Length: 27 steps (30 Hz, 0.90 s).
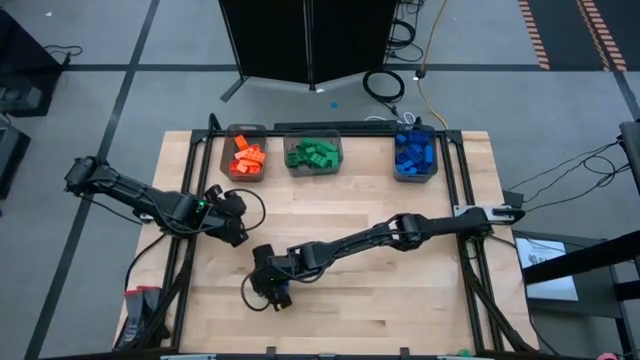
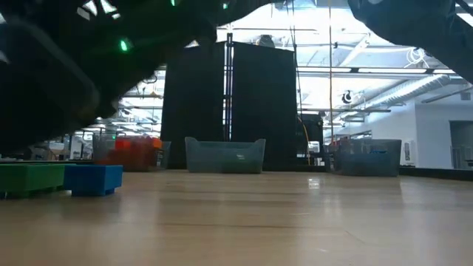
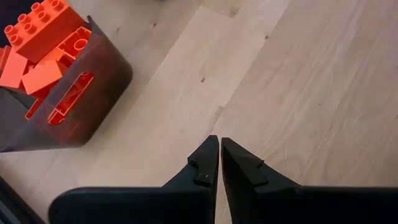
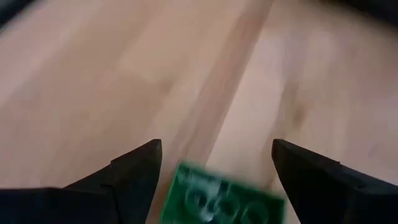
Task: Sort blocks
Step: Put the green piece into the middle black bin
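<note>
Green studded block (blurred), wide-spread right gripper

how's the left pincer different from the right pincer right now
The left pincer is shut with nothing between its fingers, while the right pincer is spread wide open. The left one sits over bare wood beside the bin of orange bricks; the right one is over a loose green brick near the table's front. Both are dark, two-fingered, and pointed down at the tabletop.
</note>
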Available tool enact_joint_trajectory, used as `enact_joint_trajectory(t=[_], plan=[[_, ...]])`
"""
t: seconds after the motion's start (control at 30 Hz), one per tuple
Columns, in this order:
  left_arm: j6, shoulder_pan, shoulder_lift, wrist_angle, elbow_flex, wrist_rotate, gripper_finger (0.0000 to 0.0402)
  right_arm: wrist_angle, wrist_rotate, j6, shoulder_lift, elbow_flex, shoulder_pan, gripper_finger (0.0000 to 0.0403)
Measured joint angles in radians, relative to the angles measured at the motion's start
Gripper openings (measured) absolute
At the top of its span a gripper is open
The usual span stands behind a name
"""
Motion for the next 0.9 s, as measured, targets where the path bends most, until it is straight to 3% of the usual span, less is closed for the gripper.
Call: enact_joint_trajectory(t=[0.2, 0.37, 0.9], plan=[[0.0, 0.0, 0.0, 0.008, 0.0, -0.001, 0.0023, -0.056, 0.011, 0.115, 0.034, -0.001, -0.005, 0.0299], [0.0, 0.0, 0.0, 0.007, 0.0, 0.0, 0.0023, -0.188, 0.12, 0.196, 0.027, 0.003, -0.005, 0.0299], [0.005, 0.0, 0.0, 0.004, 0.0, -0.008, 0.0023, -0.545, 0.127, 0.279, -0.039, 0.001, -0.029, 0.0289]])
